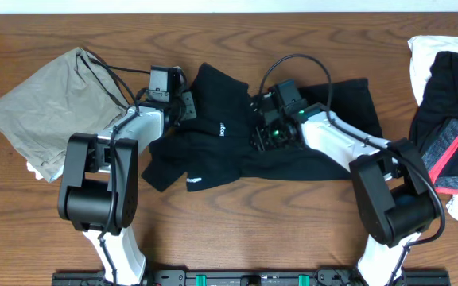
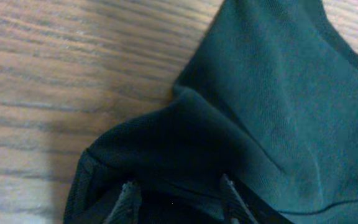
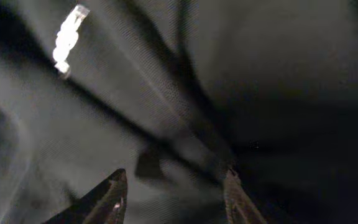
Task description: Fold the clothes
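Right wrist: jaws apart over black garment [image 3: 241, 74].

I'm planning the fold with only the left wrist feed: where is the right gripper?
Observer: The right gripper is over the middle of the same black garment.
Operator: Other clothes nearby?
Observer: An olive-grey garment lies crumpled left of the left arm.
Operator: And to the right?
Observer: A black piece with a pink-red band lies on white cloth at the table's right edge.
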### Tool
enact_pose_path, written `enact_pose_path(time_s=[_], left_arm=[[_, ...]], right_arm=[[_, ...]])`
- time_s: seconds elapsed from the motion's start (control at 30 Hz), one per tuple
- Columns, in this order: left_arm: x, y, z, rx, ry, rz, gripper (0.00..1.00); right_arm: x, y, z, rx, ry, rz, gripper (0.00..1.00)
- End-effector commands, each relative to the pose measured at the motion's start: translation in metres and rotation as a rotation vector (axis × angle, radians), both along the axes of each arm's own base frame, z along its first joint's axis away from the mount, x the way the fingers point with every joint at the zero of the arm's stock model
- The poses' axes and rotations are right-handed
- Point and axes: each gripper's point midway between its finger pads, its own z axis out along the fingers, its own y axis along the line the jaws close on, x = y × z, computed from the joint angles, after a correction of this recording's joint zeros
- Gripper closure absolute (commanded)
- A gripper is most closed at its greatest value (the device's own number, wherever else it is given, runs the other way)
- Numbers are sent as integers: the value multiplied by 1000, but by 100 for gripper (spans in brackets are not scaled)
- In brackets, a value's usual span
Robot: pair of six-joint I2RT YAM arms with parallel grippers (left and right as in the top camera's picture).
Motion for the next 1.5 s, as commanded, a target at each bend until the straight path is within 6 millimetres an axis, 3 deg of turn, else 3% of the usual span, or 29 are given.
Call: enact_pose_path(time_s=[0.0,0.17,0.4,0.6,0.8,0.9,1.03,1.23,1.47], left_arm=[[-4,8,11,28,-19,4,55],[-5,9,30,24,-42,4,55],[-23,-1,45,-31,0,-36,55],[-86,-10,63,-102,197,-83,55],[-148,-38,88,-272,380,-165,55],[-164,-45,85,-264,435,-188,55],[-171,-58,75,-237,440,-232,55],[-185,-62,52,-197,519,-184,55],[-189,-54,27,-156,605,-105,55]], right_arm=[[15,-35,-19,-82,-1,-127,46],[36,-50,-14,-57,-39,-209,43],[36,-48,-11,-21,-32,-191,34],[41,-41,18,10,-88,-146,25],[52,-50,86,-2,-220,-175,21],[47,-63,116,-39,-273,-206,20],[33,-83,135,-99,-284,-244,19],[12,-106,130,-175,-204,-272,19],[2,-114,124,-197,-154,-278,18]])
